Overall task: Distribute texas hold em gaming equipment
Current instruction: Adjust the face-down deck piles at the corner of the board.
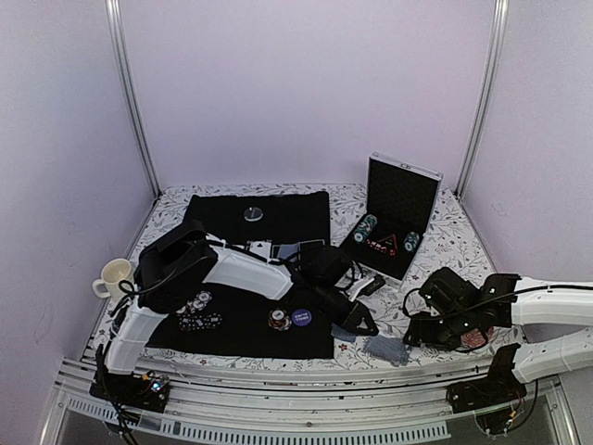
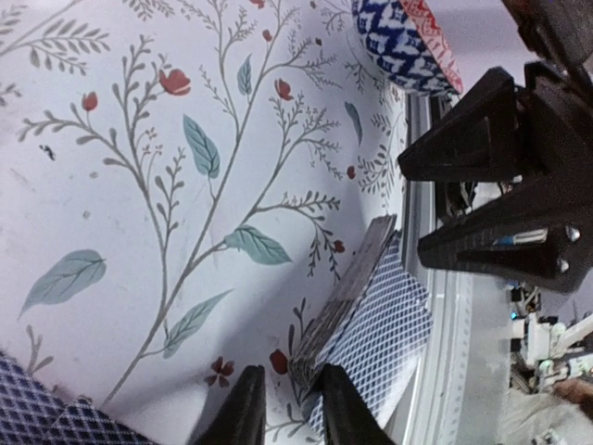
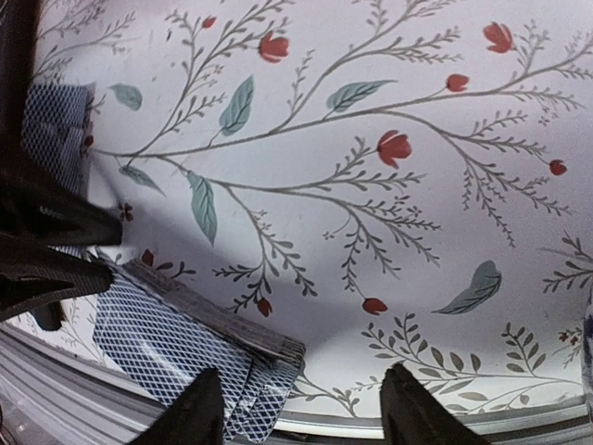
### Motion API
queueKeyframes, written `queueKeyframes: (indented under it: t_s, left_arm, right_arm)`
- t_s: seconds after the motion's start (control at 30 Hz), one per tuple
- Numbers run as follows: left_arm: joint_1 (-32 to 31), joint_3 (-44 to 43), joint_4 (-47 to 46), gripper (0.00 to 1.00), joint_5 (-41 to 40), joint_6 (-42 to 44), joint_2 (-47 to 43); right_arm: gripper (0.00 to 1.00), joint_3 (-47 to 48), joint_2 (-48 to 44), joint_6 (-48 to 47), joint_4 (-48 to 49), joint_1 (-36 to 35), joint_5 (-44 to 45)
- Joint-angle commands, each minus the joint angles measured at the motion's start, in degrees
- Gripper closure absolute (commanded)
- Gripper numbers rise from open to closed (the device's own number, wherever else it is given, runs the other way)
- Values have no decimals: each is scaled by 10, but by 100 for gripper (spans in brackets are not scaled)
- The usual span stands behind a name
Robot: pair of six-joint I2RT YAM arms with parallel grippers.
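Nothing legible anywhere at this moment. From the top view, the purple button disc (image 1: 301, 317) shows pale lettering across its face, but it's far too small to read. There's a red triangular mark (image 1: 390, 246) inside the open case (image 1: 404, 197), and it's blurred, with no word or number to make out. In both wrist views, the deck of cards (image 2: 371, 320) shows only a blue-and-white lattice pattern on its backs. The chip stack (image 1: 278, 318) beside the purple disc has light edge markings, too small to tell any figure.
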State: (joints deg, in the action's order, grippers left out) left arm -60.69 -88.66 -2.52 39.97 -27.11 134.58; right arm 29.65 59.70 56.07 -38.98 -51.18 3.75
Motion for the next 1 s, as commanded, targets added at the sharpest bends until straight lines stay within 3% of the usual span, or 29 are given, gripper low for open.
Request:
queueKeyframes:
  t_s: [0.0,0.37,0.53,0.97]
  left_arm:
    - [5,17,-5,71,4,2,-32]
    - [4,32,-16,73,12,-7,-42]
    - [3,39,-16,73,14,-8,-44]
    - [0,39,-21,77,24,-11,-39]
  right_arm:
    - [48,-6,-7,0,2,3,-43]
    - [90,-2,8,-8,10,2,-88]
    - [96,-4,29,-13,36,2,-105]
    - [97,-15,52,-18,79,-1,-120]
